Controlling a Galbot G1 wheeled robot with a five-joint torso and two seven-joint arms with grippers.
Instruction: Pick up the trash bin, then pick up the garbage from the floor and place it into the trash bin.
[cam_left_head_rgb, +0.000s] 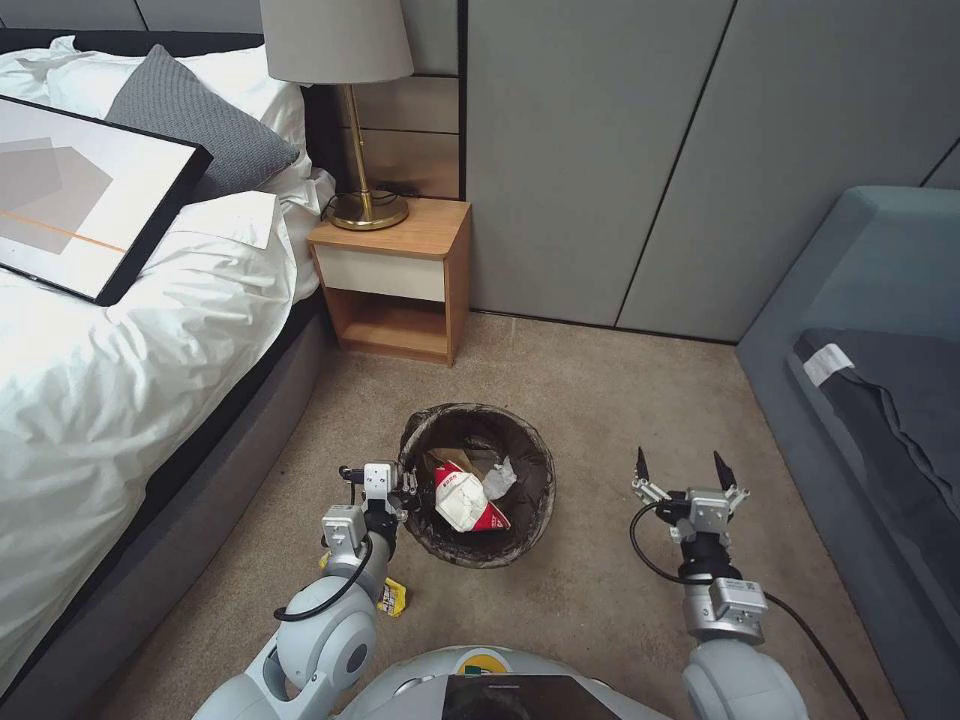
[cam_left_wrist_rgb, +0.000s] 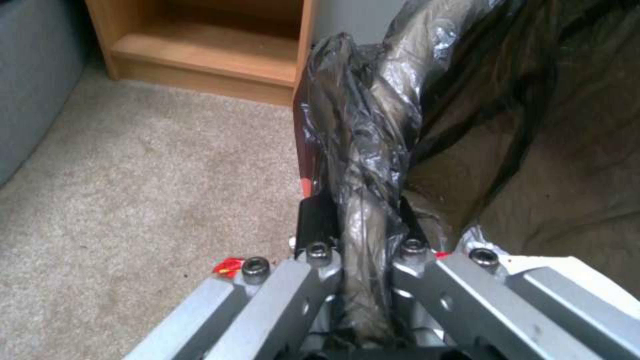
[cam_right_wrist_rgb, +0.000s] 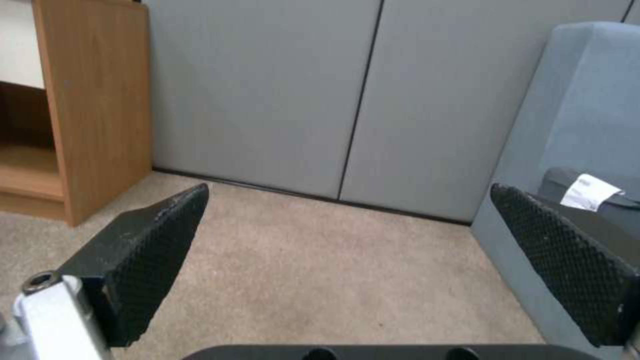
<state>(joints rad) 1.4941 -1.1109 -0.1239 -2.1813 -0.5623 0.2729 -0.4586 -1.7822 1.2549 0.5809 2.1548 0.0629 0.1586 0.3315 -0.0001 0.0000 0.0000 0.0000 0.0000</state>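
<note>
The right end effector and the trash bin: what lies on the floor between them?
Bare carpet in the head view: nothing lies between the open right end effector and the trash bin.

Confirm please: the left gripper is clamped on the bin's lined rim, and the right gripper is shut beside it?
Not quite. The right gripper is open, its fingers spread wide with nothing between them, as the right wrist view shows. The left gripper is indeed clamped on the trash bin rim.

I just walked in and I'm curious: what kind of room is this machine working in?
It looks like a bedroom, perhaps a hotel room. There is a bed with white bedding, a wooden nightstand holding a brass lamp, and carpet underfoot.
</note>
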